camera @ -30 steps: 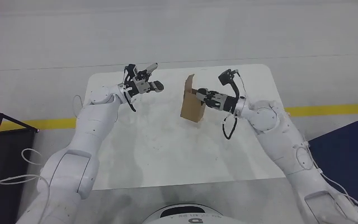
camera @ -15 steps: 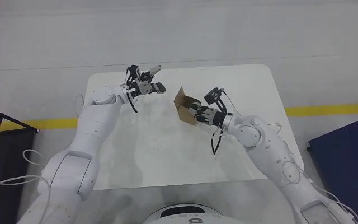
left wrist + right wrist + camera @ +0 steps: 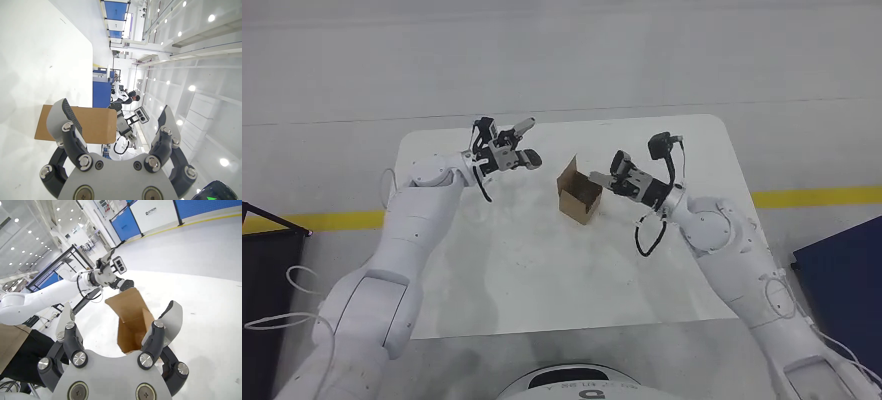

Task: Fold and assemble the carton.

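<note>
- A brown carton [image 3: 579, 190] stands on the white table [image 3: 542, 280] between the robot's two grippers, nearer the right one.
- The carton's mouth is open and faces upward. One flap rises on the side turned toward the left gripper [image 3: 530, 142].
- With that flap up, the carton's long axis runs upright from the tabletop. In the left wrist view the carton [image 3: 90, 123] shows a plain closed wall.
- The right gripper [image 3: 606, 170] hovers just beside the carton's near rim, its fingers spread wide and gripping nothing.
- In the right wrist view the carton [image 3: 130, 313] sits directly ahead of the right gripper [image 3: 121, 306], and its bare inside can be seen through the mouth. One finger [image 3: 170, 321] overlaps the near corner, but it cannot be made out whether they touch.
- The left gripper [image 3: 115, 109] is held above the table on the carton's far side, clear of it. Its fingers are also spread wide and empty, and they point toward the flap side.
</note>
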### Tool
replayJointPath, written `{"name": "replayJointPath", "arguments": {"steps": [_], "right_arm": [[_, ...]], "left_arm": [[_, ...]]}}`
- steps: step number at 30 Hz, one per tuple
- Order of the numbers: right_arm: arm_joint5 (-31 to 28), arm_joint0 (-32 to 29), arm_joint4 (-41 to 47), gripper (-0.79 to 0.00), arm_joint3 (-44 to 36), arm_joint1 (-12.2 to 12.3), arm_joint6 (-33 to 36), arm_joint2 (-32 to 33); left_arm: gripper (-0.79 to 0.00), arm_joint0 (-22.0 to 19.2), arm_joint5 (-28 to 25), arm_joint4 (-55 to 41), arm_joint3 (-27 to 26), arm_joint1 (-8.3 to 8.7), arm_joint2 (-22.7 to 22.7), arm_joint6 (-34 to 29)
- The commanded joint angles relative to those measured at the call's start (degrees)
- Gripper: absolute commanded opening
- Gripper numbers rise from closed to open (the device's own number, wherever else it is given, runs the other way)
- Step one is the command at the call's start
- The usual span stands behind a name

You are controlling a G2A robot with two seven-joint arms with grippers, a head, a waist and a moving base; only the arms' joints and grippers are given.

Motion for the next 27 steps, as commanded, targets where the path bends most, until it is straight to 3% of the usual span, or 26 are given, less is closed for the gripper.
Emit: {"name": "replayJointPath", "arguments": {"steps": [1, 6, 9, 15, 27], "right_arm": [[1.58, 1.37, -1.72, 0.0, 2.86, -0.42, -1.37, -1.08], [4.25, 5.21, -2.04, -0.028, 9.46, -1.76, -0.37, -4.92], [5.29, 7.34, -2.21, -0.105, 12.18, -2.43, 0.67, -6.57], [6.49, 10.62, -0.29, -0.172, 15.86, -3.61, 2.48, -8.61], [8.05, 12.98, -2.14, -0.219, 18.33, -4.73, 8.01, -11.56]], "left_arm": [[0.0, -0.1, 0.13, 0.33, -0.1, -0.04, 0.2, -0.16], [0.0, 0.05, 0.4, 1.12, -0.96, -0.16, 0.77, -0.58], [0.0, 0.45, 0.27, 1.25, -1.36, -0.25, 0.99, -0.45], [0.0, 1.62, -0.16, 1.24, -1.44, -0.34, 1.22, -0.44], [0.0, 2.07, -0.27, 0.93, -0.86, 0.12, 0.32, -0.62]]}}
